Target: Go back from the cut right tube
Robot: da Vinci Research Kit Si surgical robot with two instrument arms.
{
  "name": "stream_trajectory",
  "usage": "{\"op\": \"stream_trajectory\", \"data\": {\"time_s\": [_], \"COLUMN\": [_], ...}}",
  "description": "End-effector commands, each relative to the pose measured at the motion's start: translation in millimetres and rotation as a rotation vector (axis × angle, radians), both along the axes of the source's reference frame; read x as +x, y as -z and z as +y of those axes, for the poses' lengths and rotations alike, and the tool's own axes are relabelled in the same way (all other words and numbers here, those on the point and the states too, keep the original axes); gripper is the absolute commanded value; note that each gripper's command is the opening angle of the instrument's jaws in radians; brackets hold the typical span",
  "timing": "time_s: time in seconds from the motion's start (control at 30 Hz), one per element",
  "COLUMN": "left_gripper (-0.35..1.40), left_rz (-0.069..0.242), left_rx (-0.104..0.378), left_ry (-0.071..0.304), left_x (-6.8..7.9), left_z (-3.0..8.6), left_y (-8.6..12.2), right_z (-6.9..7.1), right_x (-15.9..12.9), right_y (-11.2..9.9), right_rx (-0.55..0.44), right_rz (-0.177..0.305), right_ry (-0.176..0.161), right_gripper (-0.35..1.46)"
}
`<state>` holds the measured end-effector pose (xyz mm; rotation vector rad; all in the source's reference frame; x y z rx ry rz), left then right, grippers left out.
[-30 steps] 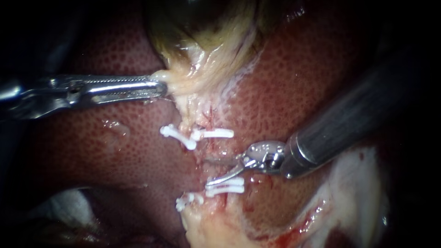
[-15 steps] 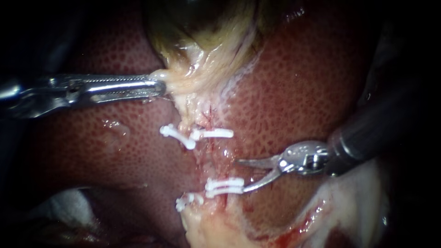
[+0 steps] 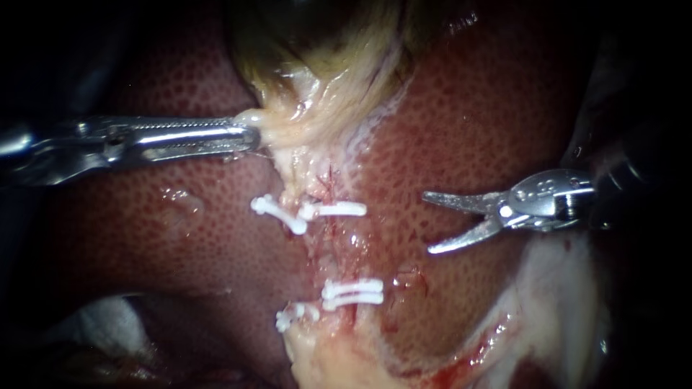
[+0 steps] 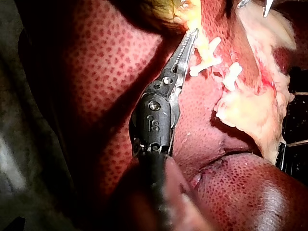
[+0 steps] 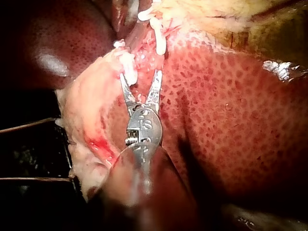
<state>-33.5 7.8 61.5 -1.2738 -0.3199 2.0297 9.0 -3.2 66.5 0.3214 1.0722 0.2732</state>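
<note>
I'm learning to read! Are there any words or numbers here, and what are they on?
Left instrument: small stamped marks on its joint, reading "IS".
Right instrument: small stamped marks on its joint, reading "IS".
Clips, liver, gallbladder: no writing at all.

left instrument (image 3: 254,137) and right instrument (image 3: 427,222) shiny bare metal; clips (image 3: 339,209) matt white plastic; liver (image 3: 468,130), gallbladder (image 3: 317,72) wet, glossy.
</note>
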Motion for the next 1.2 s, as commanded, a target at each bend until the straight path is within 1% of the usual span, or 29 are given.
{"op": "stream_trajectory", "data": {"time_s": [0.03, 0.13, 0.3, 0.33, 0.57, 0.67, 0.8, 1.2], "left_gripper": [-0.35, -0.35, -0.35, -0.35, -0.35, -0.35, -0.35, -0.35], "left_rz": [0.002, 0.006, 0.020, 0.021, 0.031, 0.033, 0.036, 0.036], "left_rx": [-0.003, -0.012, -0.016, -0.010, 0.011, 0.017, 0.022, 0.022], "left_ry": [0.001, 0.009, -0.024, -0.027, -0.052, -0.060, -0.061, -0.061], "left_x": [-0.2, -1.0, -2.5, -2.9, -5.8, -6.5, -6.7, -6.7], "left_z": [-0.2, -0.9, -2.2, -2.4, -3.1, -3.2, -3.2, -3.2], "left_y": [-0.2, -1.4, -4.1, -4.8, -8.4, -9.6, -10.2, -10.2], "right_z": [-0.1, -0.2, -0.3, -0.3, -0.3, -0.3, -0.3, -0.2], "right_x": [0.0, 0.1, 0.1, 0.2, 0.3, 0.3, 0.4, 0.4], "right_y": [0.0, -0.1, -0.5, -0.5, -0.5, -0.5, -0.4, -0.4], "right_rx": [0.003, 0.002, 0.000, 0.000, 0.000, -0.001, -0.001, -0.001], "right_rz": [-0.001, -0.001, -0.001, -0.001, -0.002, 0.000, 0.000, 0.000], "right_ry": [0.000, 0.000, -0.001, -0.001, -0.001, -0.004, -0.004, -0.004], "right_gripper": [1.43, 1.43, 1.43, 1.43, 1.43, 1.43, 1.43, 1.43]}}
